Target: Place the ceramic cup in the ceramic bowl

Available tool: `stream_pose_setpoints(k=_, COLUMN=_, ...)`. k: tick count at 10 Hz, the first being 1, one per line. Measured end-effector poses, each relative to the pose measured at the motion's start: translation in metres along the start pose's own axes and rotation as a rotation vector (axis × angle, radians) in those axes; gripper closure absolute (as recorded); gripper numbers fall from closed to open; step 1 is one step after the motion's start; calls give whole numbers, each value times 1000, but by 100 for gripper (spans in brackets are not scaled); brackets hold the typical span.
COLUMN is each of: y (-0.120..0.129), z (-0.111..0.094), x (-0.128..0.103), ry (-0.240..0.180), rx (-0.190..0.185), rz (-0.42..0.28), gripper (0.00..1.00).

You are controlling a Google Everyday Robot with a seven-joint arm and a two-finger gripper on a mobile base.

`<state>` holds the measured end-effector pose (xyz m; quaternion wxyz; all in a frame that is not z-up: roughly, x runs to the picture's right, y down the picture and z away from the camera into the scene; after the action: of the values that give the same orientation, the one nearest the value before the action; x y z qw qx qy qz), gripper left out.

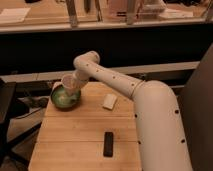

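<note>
At the left edge of the wooden table (75,130), in the frame's middle left, sits the green ceramic bowl (64,98). Just above its right rim hangs the cream ceramic cup (68,81), clenched by the gripper (73,85). Further right lie a white block (109,102) and a black bar (108,144).

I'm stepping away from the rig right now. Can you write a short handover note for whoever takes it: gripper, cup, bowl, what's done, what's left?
Gripper: over the far left corner of the wooden table, shut on the ceramic cup.
Ceramic cup: held over the ceramic bowl, low by its far rim. I cannot tell if they touch.
Ceramic bowl: standing on the table's far left corner.
Done: cup grasped and brought over the bowl.
Left: lower the cup into the bowl, open the gripper, pull the arm back.
</note>
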<state>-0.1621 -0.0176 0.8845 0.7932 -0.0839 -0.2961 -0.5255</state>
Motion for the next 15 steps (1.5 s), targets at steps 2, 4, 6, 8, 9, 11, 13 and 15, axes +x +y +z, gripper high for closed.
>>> stream_pose_setpoints(k=2, y=1, z=1, x=0, ry=-3, rx=-3, rz=4, gripper=100)
stream_pose_setpoints(k=4, y=3, z=1, x=1, ry=-6, rx=-7, rz=6, gripper=100)
stream_pose_setpoints(k=6, y=4, z=2, x=1, ry=-9, rx=-10, rz=9, gripper=100)
stream_pose_setpoints(k=8, y=5, z=2, x=1, ry=-12, rx=-13, rz=9, gripper=100)
stream_pose_setpoints(k=9, y=6, z=3, x=1, ry=-14, rx=-17, rz=9, gripper=100)
stream_pose_setpoints(k=11, y=6, z=3, x=1, ry=-17, rx=-19, rz=9, gripper=100)
stream_pose_setpoints(k=13, y=7, z=3, x=0, ry=-22, rx=-24, rz=8, gripper=100)
stream_pose_setpoints(k=15, y=7, z=3, x=0, ry=-26, rx=-29, rz=6, gripper=100)
